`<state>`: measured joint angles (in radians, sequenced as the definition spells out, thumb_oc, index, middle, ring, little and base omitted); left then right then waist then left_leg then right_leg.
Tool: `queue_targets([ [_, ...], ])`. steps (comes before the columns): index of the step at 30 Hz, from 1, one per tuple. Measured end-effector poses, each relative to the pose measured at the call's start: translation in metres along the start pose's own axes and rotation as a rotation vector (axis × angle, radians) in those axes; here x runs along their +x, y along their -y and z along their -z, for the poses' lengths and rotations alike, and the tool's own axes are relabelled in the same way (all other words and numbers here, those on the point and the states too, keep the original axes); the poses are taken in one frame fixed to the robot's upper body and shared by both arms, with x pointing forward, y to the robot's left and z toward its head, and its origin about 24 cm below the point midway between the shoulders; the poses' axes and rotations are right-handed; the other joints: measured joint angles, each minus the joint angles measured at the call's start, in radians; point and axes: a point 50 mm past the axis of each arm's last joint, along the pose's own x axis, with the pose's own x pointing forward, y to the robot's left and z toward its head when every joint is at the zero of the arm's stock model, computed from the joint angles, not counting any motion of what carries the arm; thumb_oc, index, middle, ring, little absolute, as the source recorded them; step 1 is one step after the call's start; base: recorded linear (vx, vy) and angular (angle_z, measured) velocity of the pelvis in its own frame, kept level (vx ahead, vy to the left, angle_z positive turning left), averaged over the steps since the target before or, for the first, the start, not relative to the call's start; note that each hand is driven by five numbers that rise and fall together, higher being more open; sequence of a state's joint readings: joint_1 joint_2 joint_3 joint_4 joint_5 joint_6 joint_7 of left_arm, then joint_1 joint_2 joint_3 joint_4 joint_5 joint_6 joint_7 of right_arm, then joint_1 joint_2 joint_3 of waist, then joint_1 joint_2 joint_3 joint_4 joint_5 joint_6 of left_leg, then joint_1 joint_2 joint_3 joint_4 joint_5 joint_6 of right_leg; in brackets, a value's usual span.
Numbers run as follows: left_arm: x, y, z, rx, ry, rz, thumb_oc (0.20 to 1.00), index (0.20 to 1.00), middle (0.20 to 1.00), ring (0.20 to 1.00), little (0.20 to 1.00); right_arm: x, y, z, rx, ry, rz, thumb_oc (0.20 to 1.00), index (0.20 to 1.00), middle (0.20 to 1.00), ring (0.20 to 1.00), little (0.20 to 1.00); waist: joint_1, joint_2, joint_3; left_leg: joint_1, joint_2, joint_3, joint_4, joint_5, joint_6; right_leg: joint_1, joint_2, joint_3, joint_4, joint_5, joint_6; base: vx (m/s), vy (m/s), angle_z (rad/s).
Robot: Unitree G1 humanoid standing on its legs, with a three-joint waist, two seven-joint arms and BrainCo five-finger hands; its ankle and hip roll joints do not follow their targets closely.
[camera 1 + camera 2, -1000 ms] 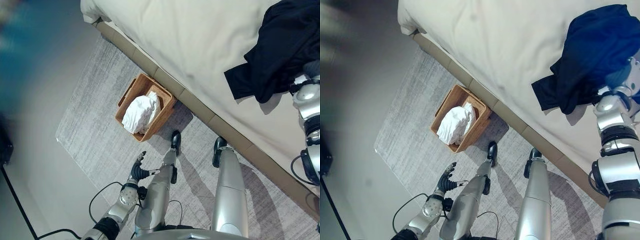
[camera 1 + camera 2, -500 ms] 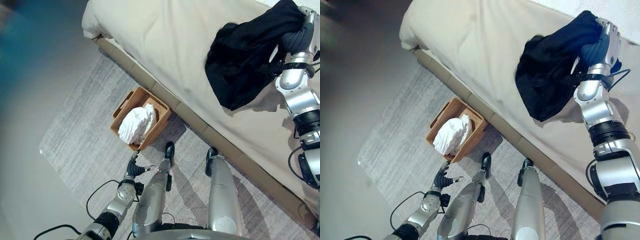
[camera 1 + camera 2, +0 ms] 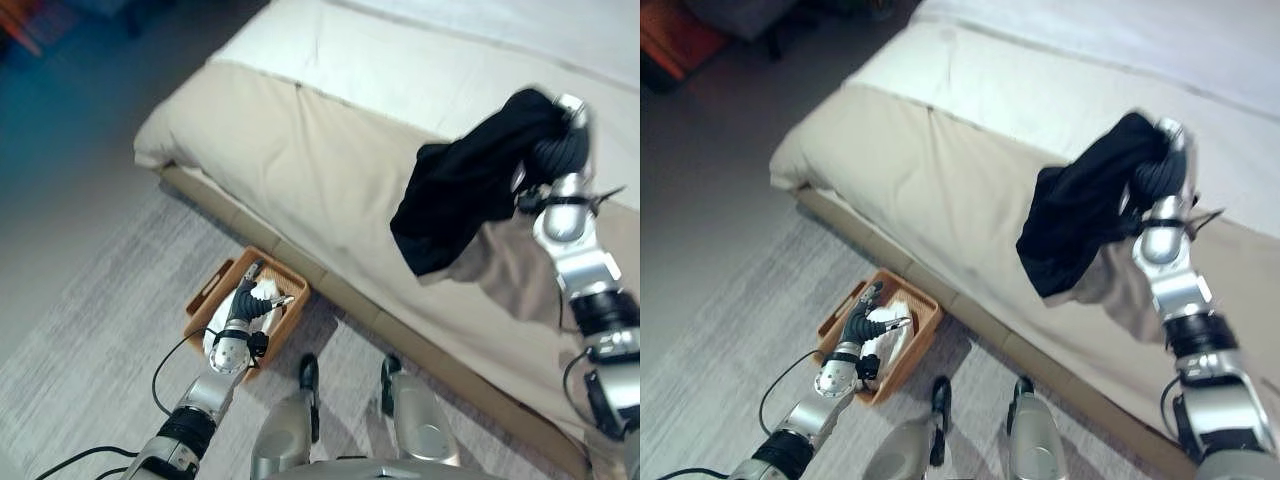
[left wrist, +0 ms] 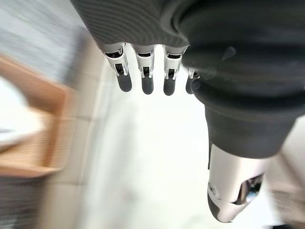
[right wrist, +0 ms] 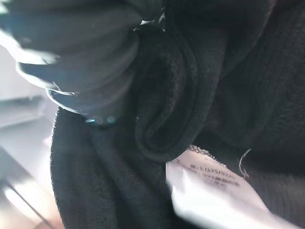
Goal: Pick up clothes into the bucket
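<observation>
My right hand (image 3: 556, 152) holds a dark garment (image 3: 462, 198) lifted off the bed (image 3: 300, 150); the cloth hangs down to the left below the hand. Up close the same dark garment (image 5: 200, 95) wraps round the hand, with a white label (image 5: 214, 191) showing. A woven basket (image 3: 212, 297) stands on the rug by the bed's edge with a white cloth (image 3: 266, 295) in it. My left hand (image 3: 243, 309) hovers above the basket, its fingers (image 4: 143, 81) straight and empty.
The beige bed (image 3: 960, 170) spans the middle, its lower side rail (image 3: 340, 290) running diagonally just behind the basket. A grey rug (image 3: 90, 340) covers the floor to the left of the basket. Dark furniture (image 3: 750, 15) stands at the far top left.
The whole picture has shifted, so the camera has moved. My right hand has raised the dark garment clear of the bed. My left hand has come up from the rug to over the basket.
</observation>
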<state>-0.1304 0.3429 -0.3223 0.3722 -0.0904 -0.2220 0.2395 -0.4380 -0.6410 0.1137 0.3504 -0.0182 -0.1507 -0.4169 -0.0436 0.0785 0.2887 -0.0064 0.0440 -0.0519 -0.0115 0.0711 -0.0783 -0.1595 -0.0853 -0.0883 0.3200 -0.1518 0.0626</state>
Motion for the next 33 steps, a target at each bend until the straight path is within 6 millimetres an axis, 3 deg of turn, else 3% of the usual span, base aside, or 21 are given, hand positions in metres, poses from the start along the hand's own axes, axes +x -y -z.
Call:
queue_targets([
  [3, 0.006, 0.003, -0.014, -0.009, 0.055, 0.037, 1.000, 1.000, 1.000, 1.000, 1.000, -0.013, -0.016, 0.008, 0.022, -0.040, -0.082, 0.200, 0.200, 0.200, 0.200, 0.200, -0.016, -0.001, -0.050, 0.023, 0.000, 0.024, -0.018, -0.003, 0.003, 0.030, 0.002, 0.015, -0.048, 0.019, 0.013, 0.08, 0.050, -0.21],
  [10, 0.004, 0.013, -0.038, -0.023, 0.148, 0.165, 1.000, 1.000, 1.000, 1.000, 1.000, -0.054, -0.051, 0.004, 0.150, -0.055, -0.278, 0.200, 0.200, 0.200, 0.200, 0.200, -0.023, -0.020, -0.109, 0.109, 0.002, 0.066, -0.048, -0.015, 0.022, 0.113, 0.014, 0.054, -0.130, 0.055, 0.021, 0.03, 0.036, -0.18],
  [16, 0.002, 0.044, -0.051, -0.005, 0.195, 0.357, 1.000, 1.000, 1.000, 1.000, 1.000, -0.069, -0.078, -0.016, 0.200, 0.009, -0.468, 0.200, 0.200, 0.200, 0.200, 0.200, -0.024, -0.035, -0.164, 0.138, 0.000, 0.095, -0.057, -0.021, 0.030, 0.136, 0.018, 0.083, -0.159, 0.069, 0.031, 0.00, 0.025, -0.12],
  [26, 0.005, 0.083, -0.077, 0.082, 0.299, 0.556, 1.000, 1.000, 1.000, 1.000, 1.000, -0.071, -0.077, -0.061, 0.296, 0.192, -0.550, 0.200, 0.200, 0.200, 0.200, 0.200, -0.023, -0.055, -0.196, 0.156, -0.006, 0.099, -0.063, -0.022, 0.032, 0.170, 0.012, 0.082, -0.189, 0.089, 0.040, 0.00, 0.015, -0.01],
  [33, 0.000, 0.098, -0.078, 0.115, 0.315, 0.620, 1.000, 1.000, 1.000, 1.000, 1.000, -0.075, -0.079, -0.068, 0.343, 0.212, -0.612, 0.200, 0.200, 0.200, 0.200, 0.200, -0.023, -0.057, -0.208, 0.169, -0.008, 0.095, -0.067, -0.026, 0.037, 0.191, 0.010, 0.079, -0.212, 0.097, 0.041, 0.00, 0.001, 0.00],
])
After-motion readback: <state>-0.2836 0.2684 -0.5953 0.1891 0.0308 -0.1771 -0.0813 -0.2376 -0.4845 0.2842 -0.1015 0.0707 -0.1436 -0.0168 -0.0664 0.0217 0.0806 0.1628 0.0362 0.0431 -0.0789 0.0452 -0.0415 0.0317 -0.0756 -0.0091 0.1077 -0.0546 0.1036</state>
